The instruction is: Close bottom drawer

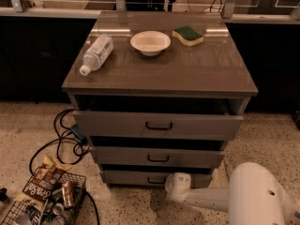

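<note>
Wire basket (28, 205) and cables (65, 139) crowd the floor at left. Bottom drawer (126, 177) at cabinet foot, dark gap above its front. Gripper (177, 184) low against that front, right of the handle; cannot tell its grip. Arm (211, 203) reaches in level from right, bare floor beneath.

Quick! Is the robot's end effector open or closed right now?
The end effector is low at the front of the bottom drawer, right of its handle. It cannot be told whether it is open, closed or holding anything.
</note>
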`<state>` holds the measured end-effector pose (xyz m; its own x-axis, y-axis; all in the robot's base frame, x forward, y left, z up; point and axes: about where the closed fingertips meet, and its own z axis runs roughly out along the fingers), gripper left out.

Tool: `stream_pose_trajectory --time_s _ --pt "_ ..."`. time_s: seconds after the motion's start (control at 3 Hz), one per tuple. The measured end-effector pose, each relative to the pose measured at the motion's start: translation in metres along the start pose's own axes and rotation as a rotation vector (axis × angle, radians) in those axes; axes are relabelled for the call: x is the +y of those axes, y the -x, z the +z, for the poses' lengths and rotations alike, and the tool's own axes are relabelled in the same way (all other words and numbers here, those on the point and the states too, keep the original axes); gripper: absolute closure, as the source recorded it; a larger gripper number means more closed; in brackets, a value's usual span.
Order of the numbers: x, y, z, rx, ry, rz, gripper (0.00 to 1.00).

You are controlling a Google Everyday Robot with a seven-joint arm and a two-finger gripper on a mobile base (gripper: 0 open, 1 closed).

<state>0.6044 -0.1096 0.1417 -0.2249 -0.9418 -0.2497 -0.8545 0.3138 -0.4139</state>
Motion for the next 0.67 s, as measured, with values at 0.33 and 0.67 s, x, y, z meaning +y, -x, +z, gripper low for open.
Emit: stream_pose_trajectory --time_s 0.33,0.67 --pt "0.001 0.0 0.001 0.0 0.001 0.0 0.13" --pt "0.013 0.002 -0.004 0.0 0.001 0.0 0.0"
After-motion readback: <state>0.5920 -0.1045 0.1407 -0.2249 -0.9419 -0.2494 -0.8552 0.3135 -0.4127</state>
